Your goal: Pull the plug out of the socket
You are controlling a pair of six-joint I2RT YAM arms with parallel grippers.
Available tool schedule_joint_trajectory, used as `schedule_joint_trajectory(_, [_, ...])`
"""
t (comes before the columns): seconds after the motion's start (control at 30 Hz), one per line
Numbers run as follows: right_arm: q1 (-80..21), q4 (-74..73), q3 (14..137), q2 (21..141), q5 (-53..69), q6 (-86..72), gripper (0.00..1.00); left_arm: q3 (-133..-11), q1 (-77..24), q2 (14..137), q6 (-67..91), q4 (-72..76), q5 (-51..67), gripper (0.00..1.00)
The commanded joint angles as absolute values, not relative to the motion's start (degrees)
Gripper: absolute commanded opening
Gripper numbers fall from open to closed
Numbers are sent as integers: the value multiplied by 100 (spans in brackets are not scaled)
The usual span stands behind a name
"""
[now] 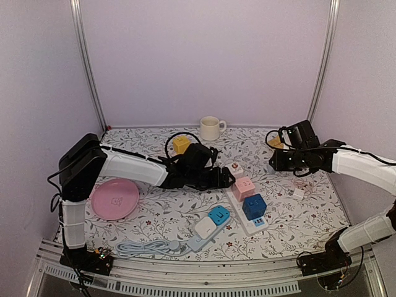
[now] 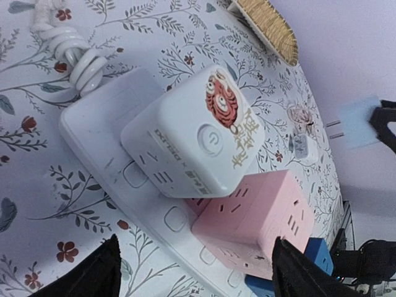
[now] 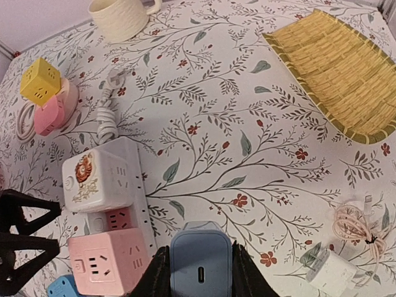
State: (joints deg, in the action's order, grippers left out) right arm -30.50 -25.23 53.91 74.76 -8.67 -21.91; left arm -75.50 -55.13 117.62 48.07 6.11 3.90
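Charger plug of pale-blue plastic [image 3: 201, 257] clamped in the right pincer [image 3: 199, 275], clear of the long white power strip [image 3: 141, 204].
It looks light, rigid and smooth; its flat sides suit gripping. Left pincer [image 2: 197, 271] stands wide apart over the white cube adapter [image 2: 192, 133].

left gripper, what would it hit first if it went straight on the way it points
Probably the white cube plug on the power strip, ahead between the open jaws of the left gripper. The pink cube beside it lies near that line too; depth is unclear.
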Motion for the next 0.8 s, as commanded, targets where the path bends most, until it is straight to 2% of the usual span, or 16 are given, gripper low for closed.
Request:
schedule_joint_trajectory(0.0, [-2354, -1526, 4725, 7393, 263, -2241, 4, -7584, -5564, 11091, 4513, 329, 260, 84])
schedule_joint_trajectory(0.23, [-1441, -614, 4295, 8061, 1414, -2203, 4, -6949, -5614, 10384, 4430, 392, 53, 85])
schedule_joint_trajectory(0.47, [-1029, -155, 4275, 8727, 2072, -2275, 5, -6328, -5617, 9815, 4468, 419, -8, 85])
schedule_joint_trajectory(0.63, [-857, -87, 4246, 8961, 2166, -2285, 17, -5931, -5631, 9454, 4549, 434, -84, 85])
schedule_joint_trajectory(0.77, [-732, -100, 4243, 9101, 2245, -2261, 36, -5686, -5650, 9252, 4618, 539, -144, 85])
